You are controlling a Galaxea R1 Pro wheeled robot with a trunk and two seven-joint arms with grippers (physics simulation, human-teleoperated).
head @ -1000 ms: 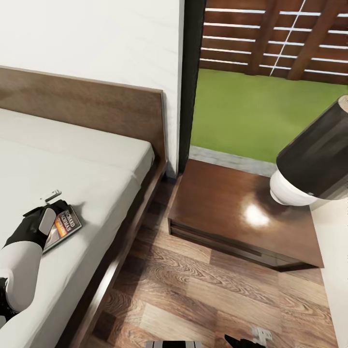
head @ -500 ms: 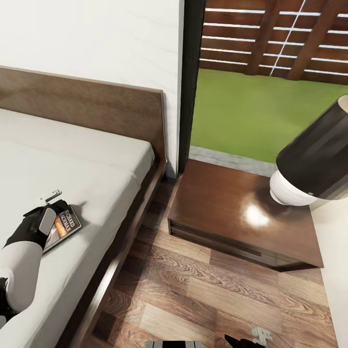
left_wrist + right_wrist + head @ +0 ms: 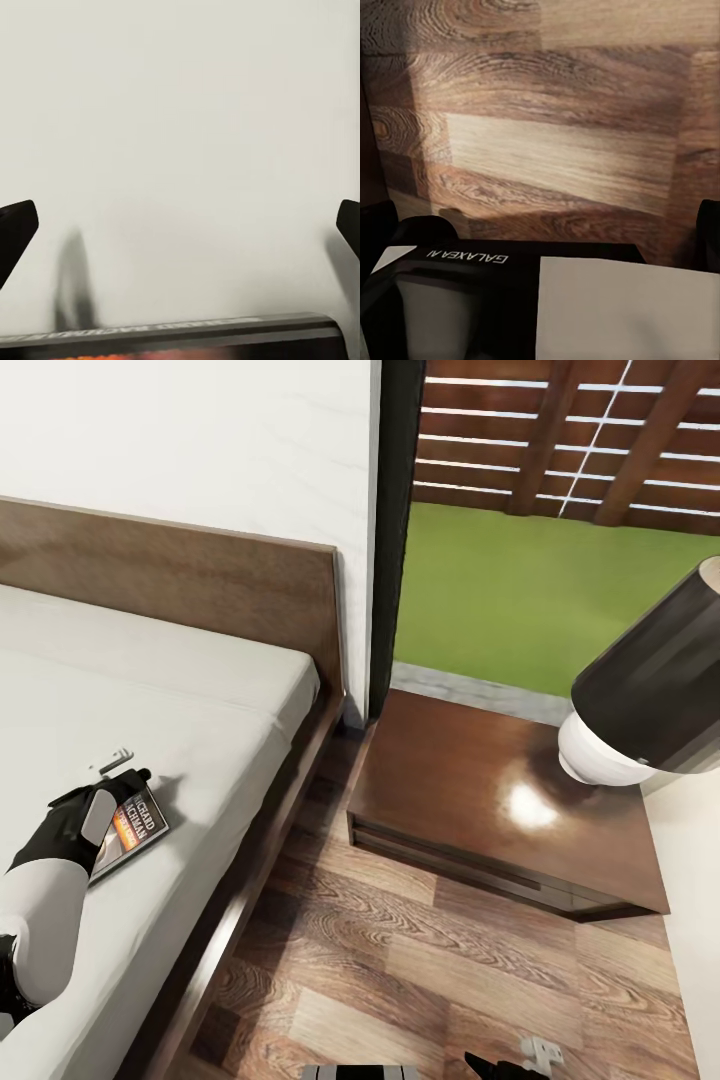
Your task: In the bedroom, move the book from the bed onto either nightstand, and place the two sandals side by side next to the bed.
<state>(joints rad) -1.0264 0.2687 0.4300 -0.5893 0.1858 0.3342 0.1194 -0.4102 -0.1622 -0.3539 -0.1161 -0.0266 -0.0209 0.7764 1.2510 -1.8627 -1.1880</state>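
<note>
The left arm reaches forward over the bed point(image 3: 150, 690), its wrist low above the off-white mattress. The left gripper point(image 3: 122, 765) sits at the far edge of the book point(image 3: 135, 828), fingers spread wide; in the left wrist view the two dark fingertips point(image 3: 16, 229) stand far apart at either side, with bare mattress between them and the book's edge point(image 3: 172, 334) just below. Nothing is held. The book lies flat on the mattress near the bed's right side, partly covered by the wrist.

The right gripper point(image 3: 500, 1068) shows at the lower border of the head view over the wood-plank floor point(image 3: 420, 970); its opening cannot be judged.

The nightstand point(image 3: 480, 800) stands beside the bed, separated by a strip of floor. Its lamp point(image 3: 640, 700) occupies the far right corner. The window point(image 3: 550, 520) lies behind.
</note>
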